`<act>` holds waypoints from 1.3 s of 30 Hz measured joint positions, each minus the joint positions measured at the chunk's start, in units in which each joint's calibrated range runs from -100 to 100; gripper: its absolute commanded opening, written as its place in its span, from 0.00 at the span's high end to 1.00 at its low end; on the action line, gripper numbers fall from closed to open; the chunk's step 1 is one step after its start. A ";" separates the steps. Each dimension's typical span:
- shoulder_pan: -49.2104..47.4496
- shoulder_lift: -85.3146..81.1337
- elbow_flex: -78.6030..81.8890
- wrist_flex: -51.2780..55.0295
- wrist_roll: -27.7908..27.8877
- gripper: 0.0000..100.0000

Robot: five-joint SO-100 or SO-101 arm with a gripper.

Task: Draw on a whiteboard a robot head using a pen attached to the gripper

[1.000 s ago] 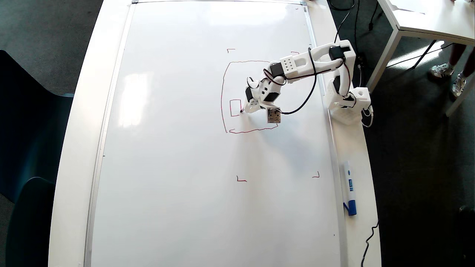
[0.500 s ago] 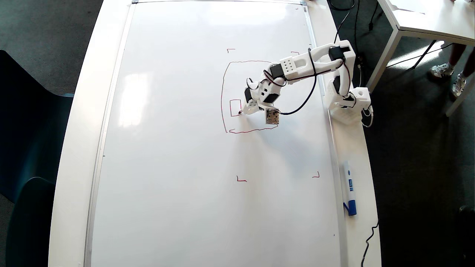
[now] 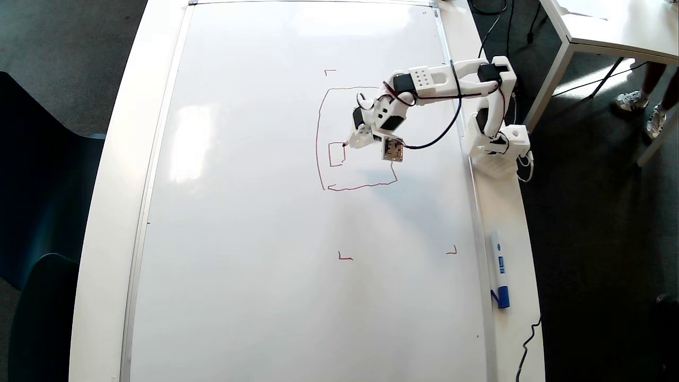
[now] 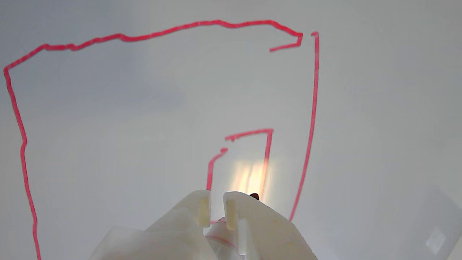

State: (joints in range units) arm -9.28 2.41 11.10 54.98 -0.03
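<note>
On glossy whiteboard (image 3: 254,212), white plastic gripper (image 3: 354,142) clamps pen (image 4: 221,228) w/ tip at small rect's corner inside wobbly red robot head (image 3: 318,132) outline.

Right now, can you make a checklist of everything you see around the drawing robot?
Surface: big white whiteboard lying flat on a white table.
Job's things: red robot head outline, unfinished, one small box inside; four small red corner marks; the pen tip sits at the small box's corner.
Clutter: marker with blue cap on the table edge, beside the board.
Claw: white claw shut on the pen.
Cables: black cable looping off the arm; more cables behind the base.
Surroundings: dark floor, another white table, someone's shoes.
</note>
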 measured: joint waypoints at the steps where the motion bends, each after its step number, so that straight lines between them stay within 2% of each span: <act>1: 1.36 -0.93 0.00 1.01 1.00 0.99; 6: 6.41 -1.69 0.00 2.79 3.86 0.99; 15: 15.23 -1.86 5.21 2.45 5.28 0.99; 23: 15.38 -1.27 9.41 -7.01 5.28 0.99; 39: 13.27 10.59 0.46 -9.54 3.65 0.99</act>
State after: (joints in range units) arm 4.00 13.00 11.56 45.44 3.62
